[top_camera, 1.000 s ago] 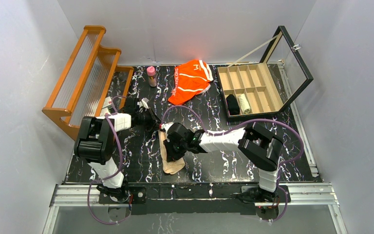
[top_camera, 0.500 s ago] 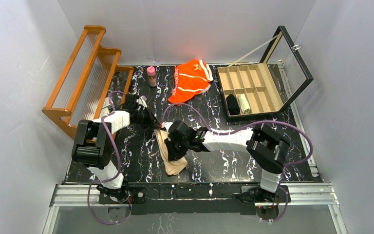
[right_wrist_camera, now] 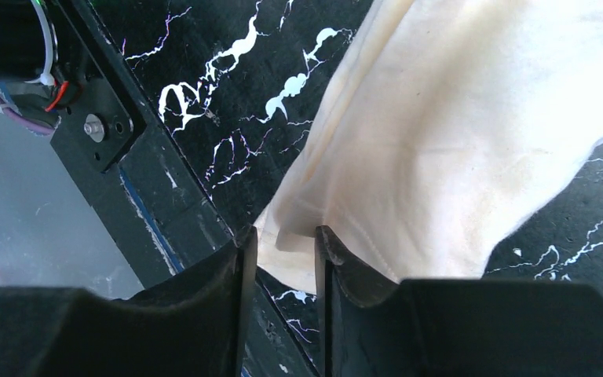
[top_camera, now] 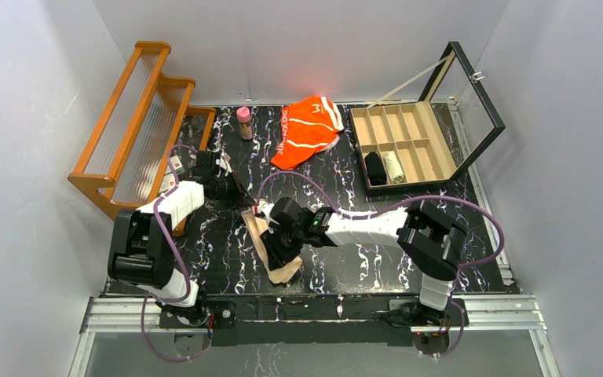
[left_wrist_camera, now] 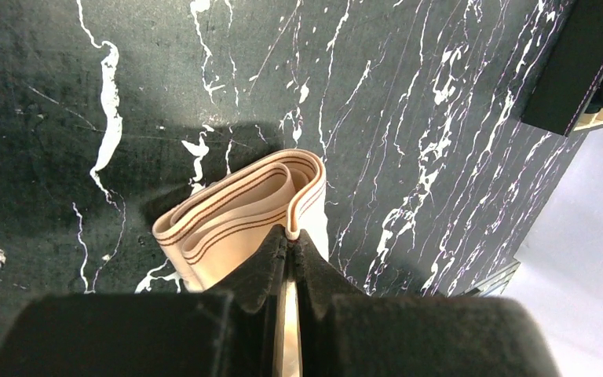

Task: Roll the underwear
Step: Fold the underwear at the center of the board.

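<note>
**Beige pair pinned at one end as I line up the roll**

From my remote seat: the beige underwear lies as a narrow folded strip on the black marbled table, just left of centre, running from about 11 o'clock down to 6. The left gripper is clamped tight on the far end, with the looped waistband bunched just beyond its tips. The right gripper hangs over the near hem with its jaws a little apart. The cloth's edge shows in the gap, but nothing is pinched.

I judge this to be the start of the rolling step for a later garment, anchored at one end and free at the other. The next move seems to call for the right jaws to close on the near hem and turn it over toward the waistband. The left grip would need to keep the strip taut until the roll reaches it.

The hem lies close to the table's near edge, leaving little room to get under it. The orange striped underwear waits unrolled at 12 o'clock, with a pink-capped bottle at 11 and a wooden rack at 10. At 2 o'clock stands an open compartment box holding a black roll and a pale roll. All are well apart from the work.
</note>
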Controlling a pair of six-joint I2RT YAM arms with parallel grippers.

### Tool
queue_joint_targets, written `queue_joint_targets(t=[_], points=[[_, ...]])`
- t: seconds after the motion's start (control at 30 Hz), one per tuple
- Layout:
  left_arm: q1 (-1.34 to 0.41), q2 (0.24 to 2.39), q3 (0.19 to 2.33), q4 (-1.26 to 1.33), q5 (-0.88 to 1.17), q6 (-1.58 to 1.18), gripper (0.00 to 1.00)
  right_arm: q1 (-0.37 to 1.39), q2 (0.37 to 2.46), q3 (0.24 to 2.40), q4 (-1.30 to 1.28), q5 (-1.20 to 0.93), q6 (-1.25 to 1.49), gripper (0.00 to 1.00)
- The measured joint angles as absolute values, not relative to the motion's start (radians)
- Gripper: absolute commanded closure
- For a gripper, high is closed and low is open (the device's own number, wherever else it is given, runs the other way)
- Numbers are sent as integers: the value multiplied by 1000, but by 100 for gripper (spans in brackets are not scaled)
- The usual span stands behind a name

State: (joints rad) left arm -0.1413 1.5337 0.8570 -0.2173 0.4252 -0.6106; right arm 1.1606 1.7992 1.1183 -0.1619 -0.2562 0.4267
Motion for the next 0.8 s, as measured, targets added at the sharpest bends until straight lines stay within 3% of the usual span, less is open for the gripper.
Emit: queue_joint_targets(t=[0.3,0.47,0.67,0.8], points=[[-141,1514,844,-253,418,-613,100,1161,1798,1151,-173,-231,442,58],[-141,1514,843,-262,411,-612,100,1161,1806,1190,-178,-197,444,63],[-141,1514,843,-263,408,-612,100,1168,1855,1218,-189,-174,441,61],[-141,1514,842,-263,408,-608,100,1183,1873,1231,-222,-157,437,65]])
